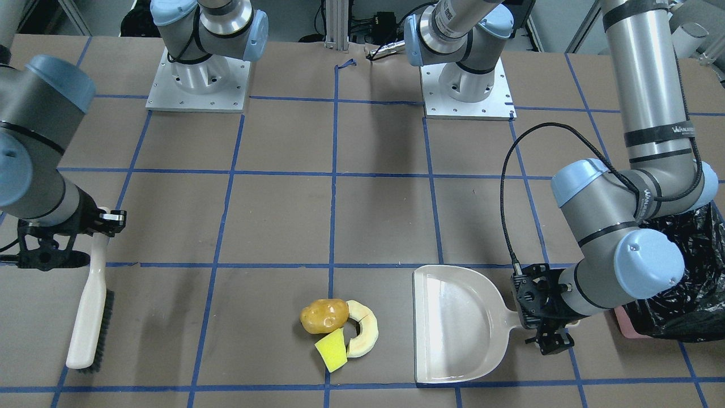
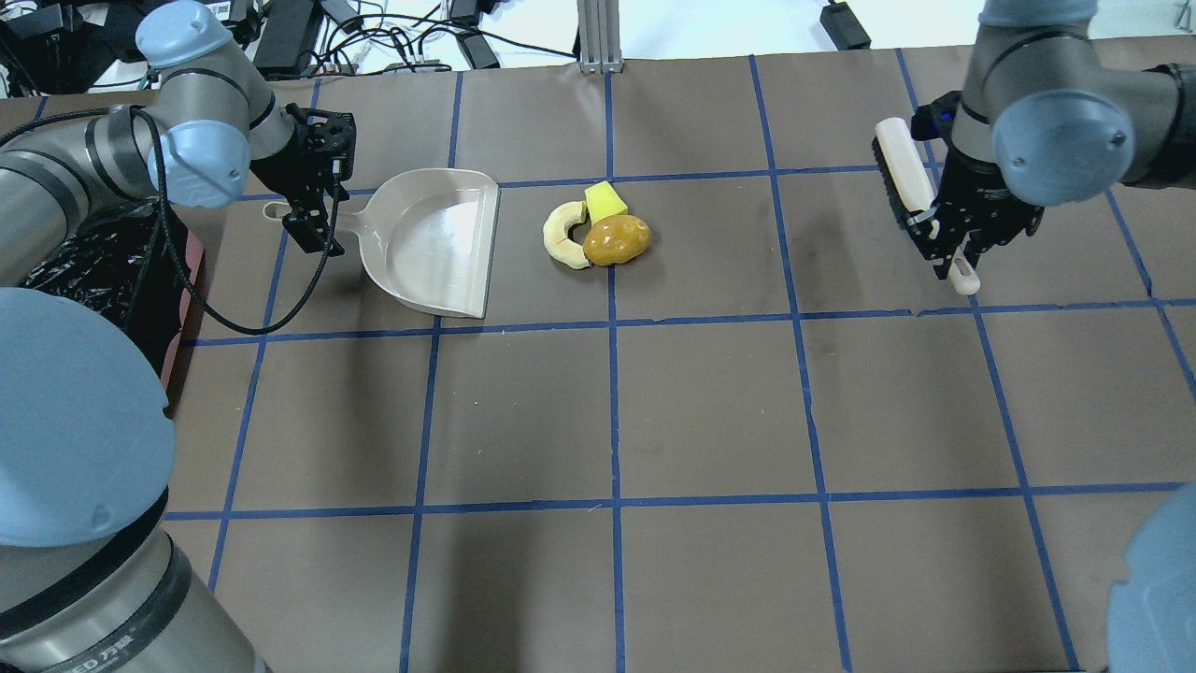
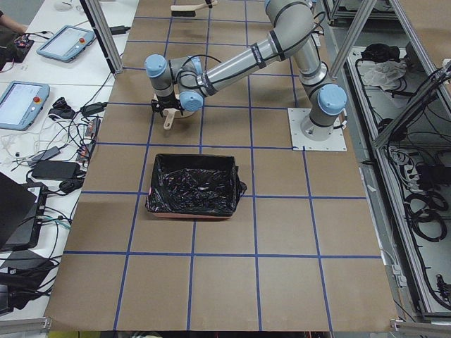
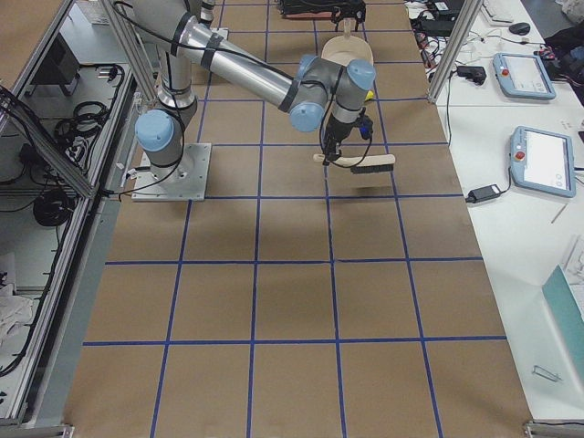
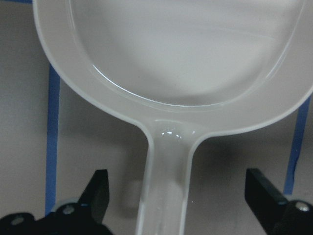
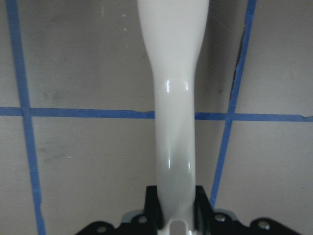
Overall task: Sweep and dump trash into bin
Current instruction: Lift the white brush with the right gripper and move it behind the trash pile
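The trash lies together on the table: a golden-brown potato-like lump (image 1: 324,315) (image 2: 617,240), a cream ring slice (image 1: 362,334) (image 2: 561,234) and a yellow wedge (image 1: 331,350) (image 2: 605,198). A cream dustpan (image 1: 453,323) (image 2: 430,238) (image 5: 186,49) lies flat beside them, its mouth towards them. My left gripper (image 1: 546,334) (image 2: 313,210) (image 5: 181,191) is open, its fingers wide on either side of the dustpan's handle. My right gripper (image 1: 107,218) (image 2: 944,248) (image 6: 173,215) is shut on the handle of a cream brush (image 1: 88,317) (image 2: 904,173) (image 6: 173,98), held off the table far from the trash. The black-lined bin (image 1: 679,306) (image 2: 84,271) (image 3: 192,184) stands behind my left arm.
The table is brown paper with a blue tape grid (image 2: 612,421). The two arm bases (image 1: 198,85) (image 1: 467,90) stand at the robot's edge. Tablets and cables (image 3: 42,91) lie on a side bench beyond the table.
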